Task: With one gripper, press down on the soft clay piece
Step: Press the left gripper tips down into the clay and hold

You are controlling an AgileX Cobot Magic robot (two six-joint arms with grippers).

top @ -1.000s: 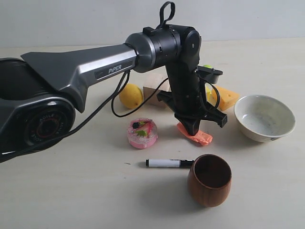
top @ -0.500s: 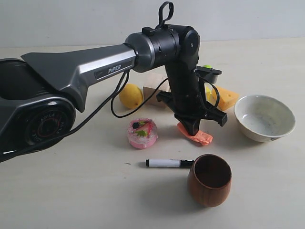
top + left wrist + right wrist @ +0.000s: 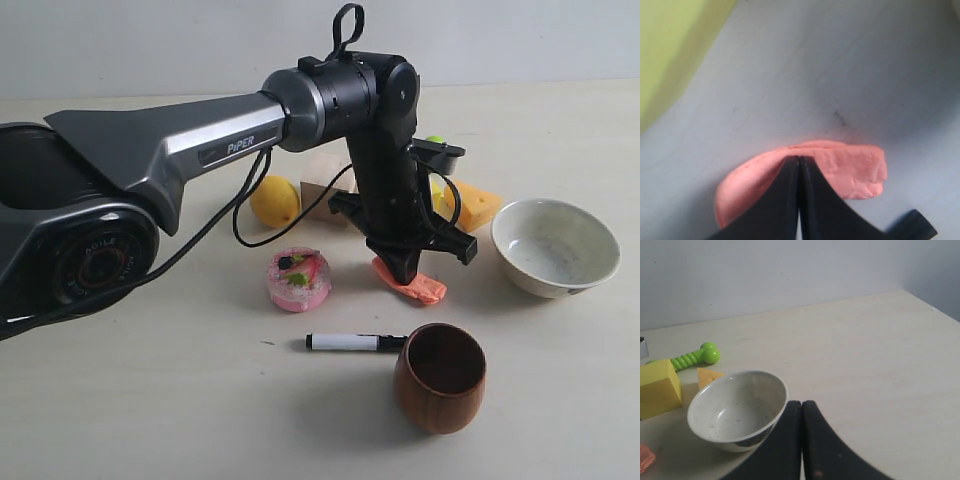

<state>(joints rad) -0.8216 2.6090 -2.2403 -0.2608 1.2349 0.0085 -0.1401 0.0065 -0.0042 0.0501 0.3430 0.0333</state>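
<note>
The soft clay piece (image 3: pixel 418 287) is a flat salmon-orange lump lying on the table between the pink cake toy and the white bowl. My left gripper (image 3: pixel 404 275) points straight down with its shut tips resting on the clay's near-left part. In the left wrist view the closed black jaws meet at the left gripper's tip (image 3: pixel 798 159) against the clay (image 3: pixel 850 172), which spreads out on both sides of them. My right gripper (image 3: pixel 801 403) is shut and empty, hovering beside the white bowl (image 3: pixel 705 405); it does not appear in the exterior view. A sliver of clay (image 3: pixel 644 457) shows at the right wrist view's edge.
A pink cake toy (image 3: pixel 298 279), a lemon (image 3: pixel 274 201), a cheese wedge (image 3: pixel 476 206) and a white bowl (image 3: pixel 555 246) ring the clay. A marker (image 3: pixel 352 342) and a brown wooden cup (image 3: pixel 440 377) lie in front. A yellow block (image 3: pixel 657 388) and a green toy (image 3: pixel 695 357) stand behind the bowl.
</note>
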